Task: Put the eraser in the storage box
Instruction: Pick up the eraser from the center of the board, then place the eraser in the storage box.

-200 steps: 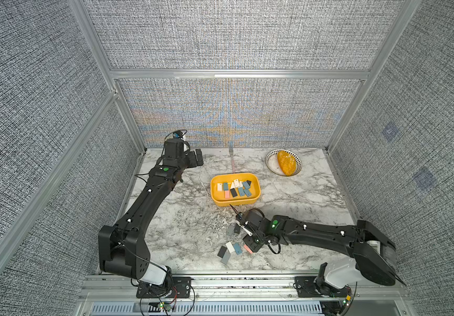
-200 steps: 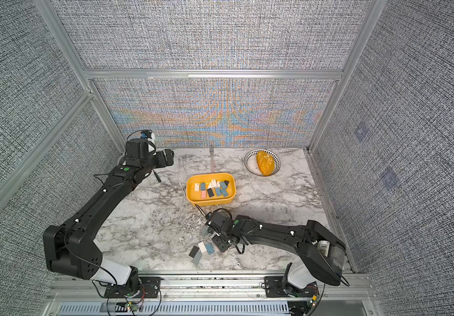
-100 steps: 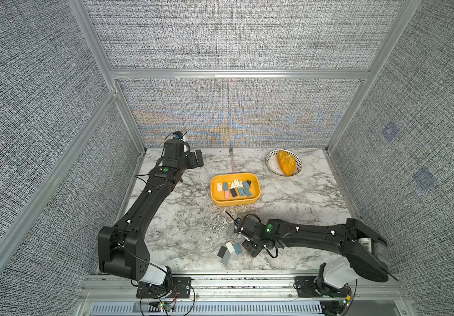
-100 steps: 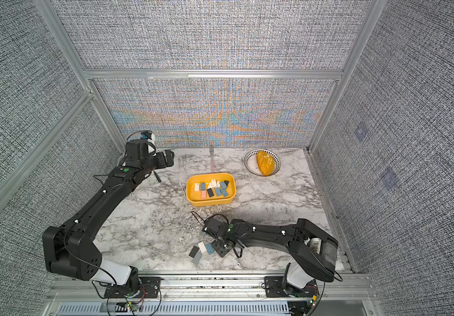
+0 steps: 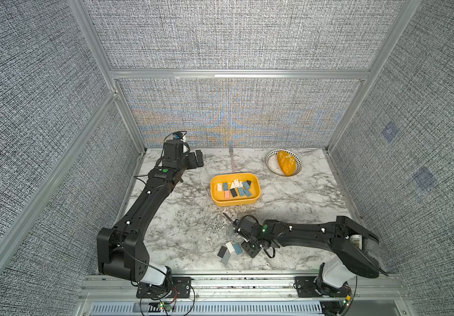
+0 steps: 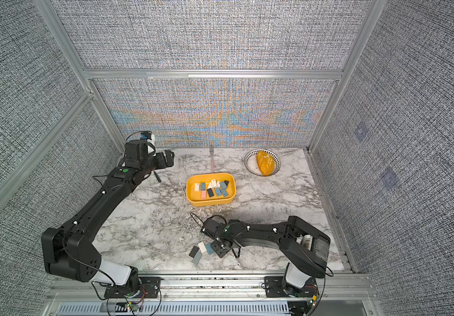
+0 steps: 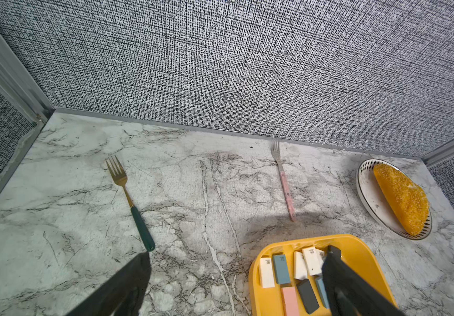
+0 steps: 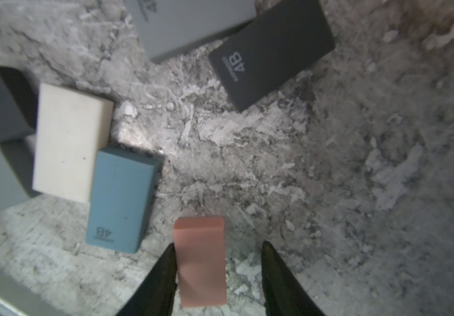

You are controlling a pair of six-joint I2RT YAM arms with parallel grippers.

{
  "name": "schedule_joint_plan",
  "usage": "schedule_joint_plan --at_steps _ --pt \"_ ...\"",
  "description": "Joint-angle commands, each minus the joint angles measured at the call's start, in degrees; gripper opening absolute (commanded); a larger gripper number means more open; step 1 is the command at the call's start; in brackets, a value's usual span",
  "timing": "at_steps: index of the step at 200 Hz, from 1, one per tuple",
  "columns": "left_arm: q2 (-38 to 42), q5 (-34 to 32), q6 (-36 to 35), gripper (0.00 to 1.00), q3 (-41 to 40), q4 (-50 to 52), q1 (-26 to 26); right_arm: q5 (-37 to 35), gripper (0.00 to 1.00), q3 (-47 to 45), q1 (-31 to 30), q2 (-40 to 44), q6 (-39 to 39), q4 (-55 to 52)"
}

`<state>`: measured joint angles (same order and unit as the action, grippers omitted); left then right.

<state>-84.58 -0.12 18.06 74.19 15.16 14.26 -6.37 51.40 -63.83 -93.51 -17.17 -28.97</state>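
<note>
One pink eraser [image 8: 200, 254], plain oblong block, between parted right jaws, left jaws wide apart.

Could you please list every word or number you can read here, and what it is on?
"4B" on the black eraser.
"4B" on the blue eraser.
"4B" on a white eraser in the storage box.
The small print beside each is too blurred to read.

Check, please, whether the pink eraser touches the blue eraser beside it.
Apart. The right wrist view shows bare marble between the pink eraser and the blue eraser.
</note>
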Motion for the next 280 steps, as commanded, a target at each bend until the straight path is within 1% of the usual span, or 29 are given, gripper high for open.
schedule_joint_plan --at_steps 1,11,37,57,75,96,116,153,190,226,251,280 --pt "0.46 -0.67 -0.23 1.00 -0.10 0.14 -0.03 0.22 0.46 0.44 -0.16 -0.44 0.20 -0.12" --pt "0.41 -0.67 -0.22 1.00 -0.10 0.14 -0.04 0.31 0.43 0.51 -0.24 -0.54 0.28 -0.12" --pt "0.29 -0.62 -0.25 1.00 -0.11 0.14 -0.01 0.11 0.27 0.81 -0.33 -0.88 0.18 -0.40" --pt "0.21 -0.58 -0.32 1.00 -0.03 0.11 -0.05 -0.87 0.21 1.11 -0.35 -0.97 0.03 -0.89" --pt "0.13 -0.58 -0.23 1.00 -0.02 0.05 -0.03 -3.00 0.19 2.23 -0.20 -0.56 -0.14 -1.78" --pt "0.05 -0.51 -0.22 1.00 0.07 0.05 -0.05 -5.38 0.18 4.63 1.33 0.62 -0.19 -3.15" --pt "0.00 -0.47 -0.22 1.00 0.40 0.05 -0.05 -7.18 0.18 7.58 4.38 1.85 0.41 -3.92" --pt "0.11 -0.67 -0.23 1.00 0.34 -0.05 -0.07 -7.96 0.18 17.13 10.27 0.29 2.45 -2.51" --pt "-0.76 -0.49 -0.22 1.00 1.19 -0.26 -0.07 -7.28 0.18 29.31 14.59 -7.62 5.91 0.84" --pt "-1.31 -0.67 -0.43 1.00 1.92 0.49 -0.01 -4.30 0.18 40.78 18.77 -17.62 9.37 2.54" --pt "-1.61 -1.02 -0.48 1.00 2.01 0.49 -0.11 -3.44 0.18 45.68 20.26 -23.84 10.70 3.37" --pt "-2.19 -1.61 -1.20 1.00 2.83 1.05 -0.11 -2.38 0.18 47.82 21.19 -28.09 11.28 4.78"
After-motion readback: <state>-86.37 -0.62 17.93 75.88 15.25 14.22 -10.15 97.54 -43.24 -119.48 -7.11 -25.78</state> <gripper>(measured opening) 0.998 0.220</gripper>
